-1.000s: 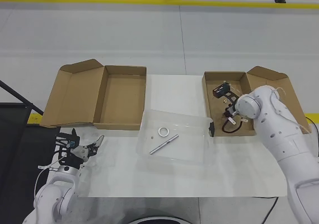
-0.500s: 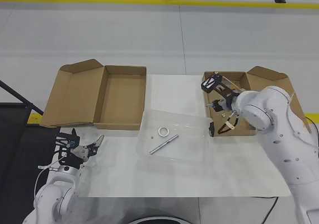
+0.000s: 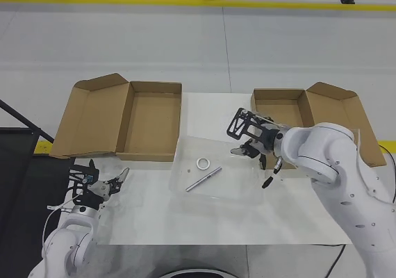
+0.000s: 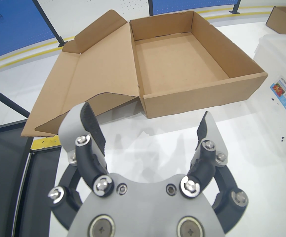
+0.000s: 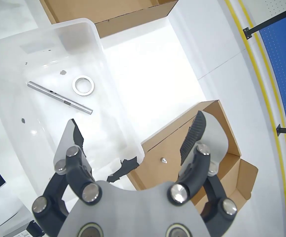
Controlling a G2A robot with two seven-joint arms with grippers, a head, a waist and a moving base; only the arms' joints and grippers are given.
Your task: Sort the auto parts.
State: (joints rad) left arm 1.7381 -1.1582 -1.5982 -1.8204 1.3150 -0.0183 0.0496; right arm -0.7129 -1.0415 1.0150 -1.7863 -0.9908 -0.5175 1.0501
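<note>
As it hangs over the bin point(image 5: 96, 34), right gripper point(image 5: 136, 119) gapes wide.

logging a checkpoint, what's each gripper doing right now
left gripper: open, empty, over the white table.
right gripper: open, empty, above the edge of the clear plastic bin.

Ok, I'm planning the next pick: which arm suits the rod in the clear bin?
Right. The right gripper hangs open at the clear bin, near the rod; the left gripper is farther off.

Top view overhead, facing table point(image 3: 215, 115); wrist views close behind jaws; all share bin point(image 3: 233, 184).
</note>
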